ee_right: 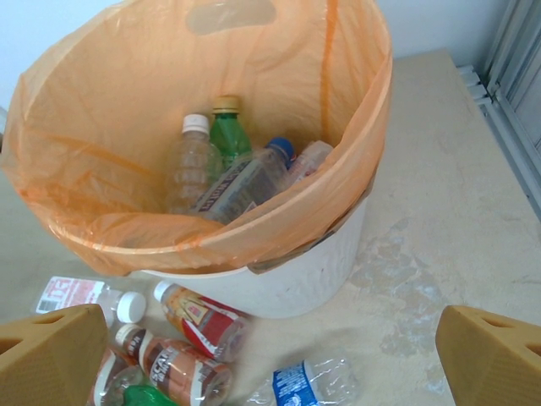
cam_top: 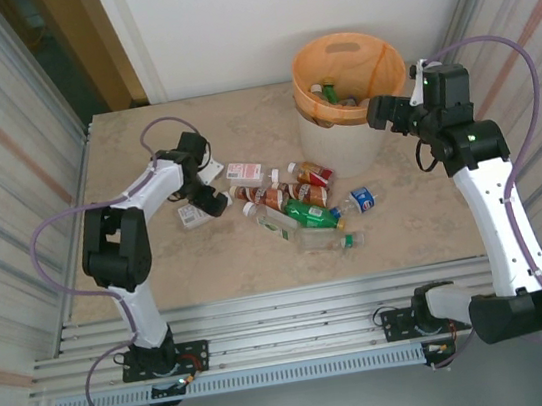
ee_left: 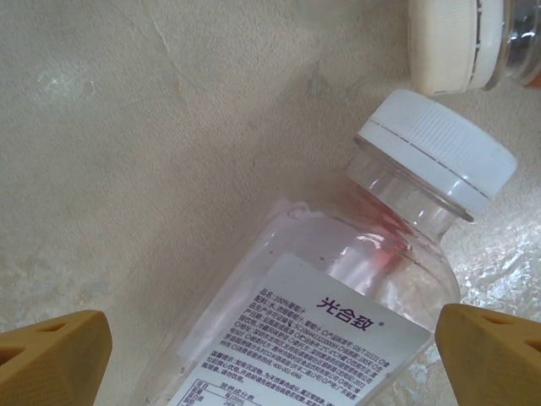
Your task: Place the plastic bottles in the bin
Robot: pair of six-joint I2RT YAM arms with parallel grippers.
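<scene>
Under my left claw (ee_left: pixel 270 359), jaws wide and empty, lies a clear bottle (ee_left: pixel 338 271). Best straddle its body, not the cap (ee_left: pixel 437 150), before closing.

Light is bright, soft and even, coming from above. Shadows on the table (cam_top: pixel 417 233) are faint. Up close, the bottle (ee_left: pixel 338 254) label reads sharp, with mild glare on its clear plastic. The bin (ee_right: pixel 304 271) liner glows orange, lit through.
</scene>
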